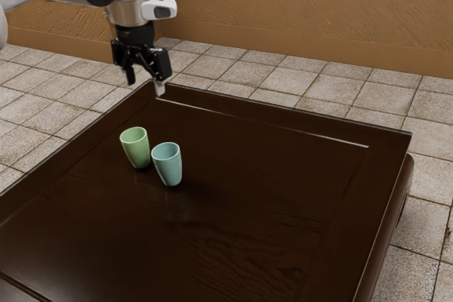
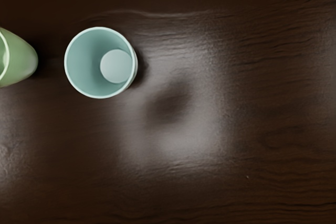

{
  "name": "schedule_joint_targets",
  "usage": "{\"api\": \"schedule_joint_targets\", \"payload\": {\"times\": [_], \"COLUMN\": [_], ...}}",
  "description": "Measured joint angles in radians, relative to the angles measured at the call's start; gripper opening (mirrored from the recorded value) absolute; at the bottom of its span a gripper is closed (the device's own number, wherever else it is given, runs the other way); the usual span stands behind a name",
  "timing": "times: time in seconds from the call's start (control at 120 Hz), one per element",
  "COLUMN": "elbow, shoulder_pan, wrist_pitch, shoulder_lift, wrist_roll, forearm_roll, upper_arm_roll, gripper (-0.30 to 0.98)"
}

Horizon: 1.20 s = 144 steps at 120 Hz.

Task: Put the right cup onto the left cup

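My gripper (image 1: pixel 145 84) is open in the exterior view, high over the table's far left corner with nothing between its fingers. Lower in that view, a green cup (image 1: pixel 136 149) and a light blue cup (image 1: pixel 168 165) stand upright close together, the blue one on the exterior view's right. The wrist view looks down into the blue cup (image 2: pixel 100 62), whose inside is bare. Part of the green cup (image 2: pixel 20 61) is cut off by that view's edge, and a gap separates the two cups.
Both cups stand on a dark wooden table (image 1: pixel 248 203) with a raised border (image 1: pixel 297 117). Beyond it are a tiled floor (image 1: pixel 283 79) and a tan wall (image 1: pixel 297 12).
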Motion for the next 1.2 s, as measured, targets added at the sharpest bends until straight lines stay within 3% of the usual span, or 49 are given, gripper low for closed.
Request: {"api": "schedule_joint_targets", "payload": {"times": [0.375, 0.85, 1.117, 1.2], "elbow": [0.015, 0.093, 0.116, 0.117], "shoulder_pan": [0.011, 0.069, 0.103, 0.106], "wrist_pitch": [0.084, 0.219, 0.265, 0.273], "shoulder_lift": [0.174, 0.445, 0.521, 0.526], "wrist_roll": [0.009, 0.06, 0.108, 0.121], "forearm_roll": [-0.02, -0.143, -0.183, -0.19], "upper_arm_roll": [0.017, 0.024, 0.023, 0.024], "gripper": [0.68, 0.48, 0.43, 0.33]}}
